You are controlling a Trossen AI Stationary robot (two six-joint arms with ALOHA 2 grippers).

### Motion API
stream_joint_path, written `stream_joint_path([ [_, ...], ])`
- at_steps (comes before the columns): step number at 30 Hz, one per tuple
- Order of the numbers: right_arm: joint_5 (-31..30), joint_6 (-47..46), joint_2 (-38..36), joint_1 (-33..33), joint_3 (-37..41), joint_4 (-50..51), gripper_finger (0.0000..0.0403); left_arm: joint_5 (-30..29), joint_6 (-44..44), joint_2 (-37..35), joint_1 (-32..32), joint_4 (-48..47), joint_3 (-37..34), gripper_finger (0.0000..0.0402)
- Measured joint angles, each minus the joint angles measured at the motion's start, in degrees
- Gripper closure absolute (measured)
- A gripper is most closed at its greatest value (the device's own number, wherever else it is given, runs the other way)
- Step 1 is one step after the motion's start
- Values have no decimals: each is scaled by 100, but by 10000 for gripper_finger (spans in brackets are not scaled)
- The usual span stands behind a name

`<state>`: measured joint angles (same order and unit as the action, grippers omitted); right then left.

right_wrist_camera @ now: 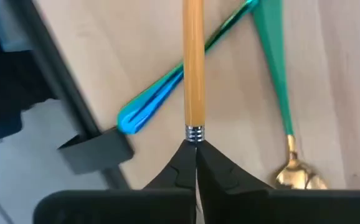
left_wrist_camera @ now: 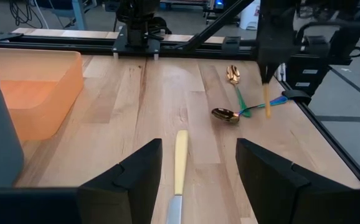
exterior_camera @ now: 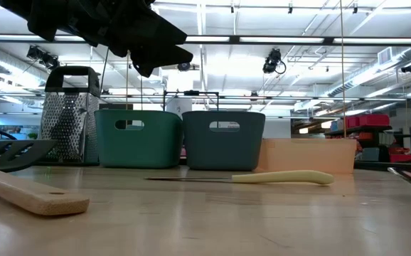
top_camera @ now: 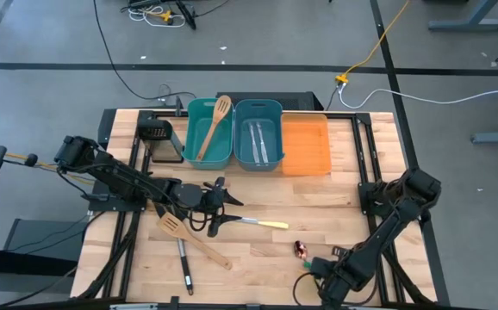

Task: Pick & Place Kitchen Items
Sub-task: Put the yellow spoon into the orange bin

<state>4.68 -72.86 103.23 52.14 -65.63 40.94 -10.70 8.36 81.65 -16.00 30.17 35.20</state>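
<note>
Your yellow-handled knife (top_camera: 262, 224) lies flat on the table (top_camera: 335, 194) in the middle, blade pointing left and handle right, directly under the left gripper (top_camera: 217, 207). That gripper hangs above it with its fingers (left_wrist_camera: 136, 180) part open, one on each side of the handle (left_wrist_camera: 180, 158) in the left wrist view; I judge it is lined up to come down on the knife, not yet touching it.

To the near right, the right gripper (right_wrist_camera: 195, 149) is clamped tight on the metal end of an orange-handled utensil (right_wrist_camera: 194, 62), held over the spoons (left_wrist_camera: 233, 99) with green and blue handles that cross each other there. It looks only just gripped, though what sits at its working end is hidden inside the fingers.

Left of the knife, a wooden slotted spatula (top_camera: 190, 238) and a black turner (top_camera: 183, 263) lie loose and crossing. At the far side, another spatula (top_camera: 214, 125) leans in the left teal bin (top_camera: 193, 159), silver knives (top_camera: 260, 142) rest in the next bin (top_camera: 270, 162), and the orange bin (top_camera: 309, 151) appears bare. A grater (exterior_camera: 67, 114) stands at far left.

In the high view the spoons are too small to count, and the low view cuts off the left gripper's upper part.
</note>
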Motion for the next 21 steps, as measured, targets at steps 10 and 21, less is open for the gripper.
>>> stream_joint_path([
  [10,-540,-22,-627,-45,-15,239,399,0,-1,0,-1,0,0,191],
  [21,-925,231,-1030,-629,-20,1208,399,0,-4,0,1,0,0,191],
])
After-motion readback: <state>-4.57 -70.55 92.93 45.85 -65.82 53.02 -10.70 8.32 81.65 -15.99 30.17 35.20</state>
